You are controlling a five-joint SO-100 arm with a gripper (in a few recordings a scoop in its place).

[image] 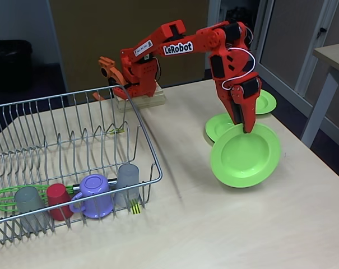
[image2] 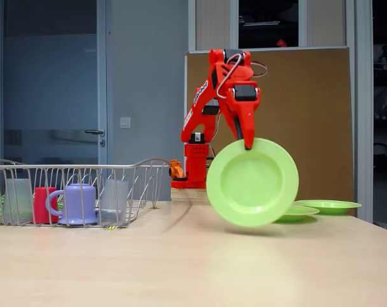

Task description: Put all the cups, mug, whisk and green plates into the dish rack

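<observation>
Lime-green round plastic plate (image: 245, 156) hangs clear of the wooden table (image: 225, 224), pinched at its rim by our orange gripper (image: 247, 126); we judge it could swing loose before reaching the silver wire dish rack (image: 74, 140)

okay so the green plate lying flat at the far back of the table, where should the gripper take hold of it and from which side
Take the far plate by its raised rim, one finger above and one under the lip. It lies flat and is far wider than the jaws, so only the edge fits. Coming down onto the rim nearest the arm looks easiest; the gripper already holds another plate that way.
</observation>
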